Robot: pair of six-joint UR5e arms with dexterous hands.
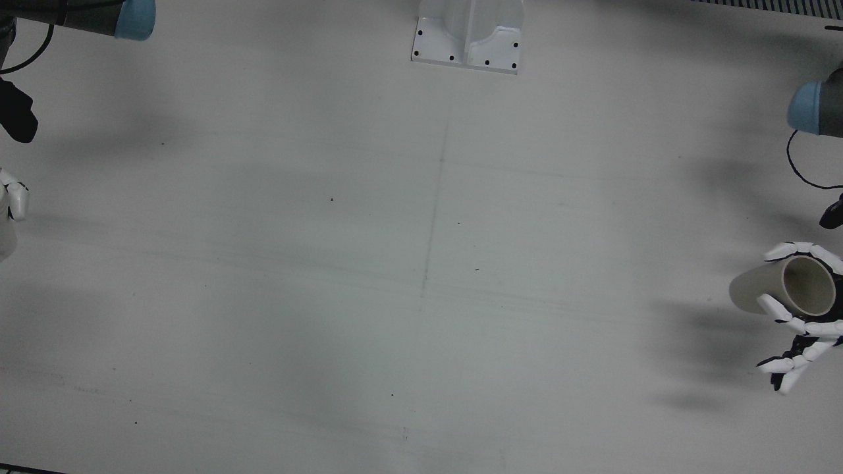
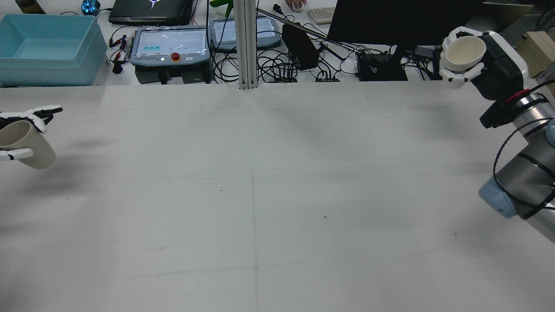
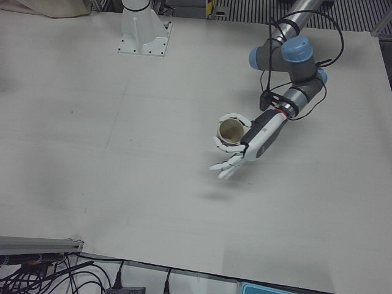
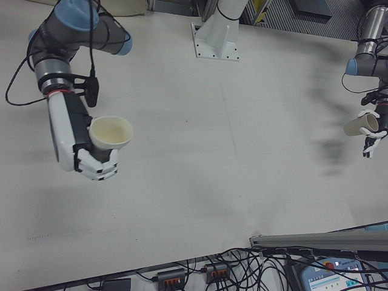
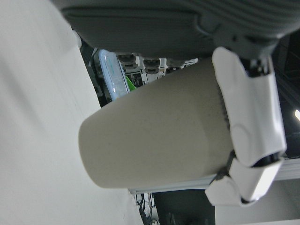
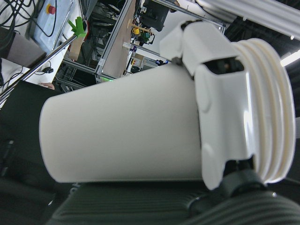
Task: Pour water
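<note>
**Two cups aloft, well apart, neither over the other**

Nearest in the right-front view: right hand wrapped around a white paper cup, fingers closed under the body, mouth up and open to the camera. Held roughly upright, probably to keep whatever is inside from spilling, or to stand ready as the receiver. Rolled rim stacked in ridges in the right hand view, suggesting nested cups; wall smooth, plain, unprinted. Contents not discernible.

Farther across the table: left hand clasping a tan paper cup, some fingers curled around the wall, others splayed loose below. Cup lifted clear of the surface, shadow lying apart beneath it, and tilted in the rear view with base pointing inward and down. Dull beige, tapered, interior beige too and seemingly dry in the front view, though a low water level cannot be ruled out.

Both cups at opposite edges of the table, nothing between them. Judged early in the task: cups need bringing together over the middle before any tipping. Which cup pours cannot be told.

Beyond the far edge: teach pendants, tangled cables, a blue bin.
</note>
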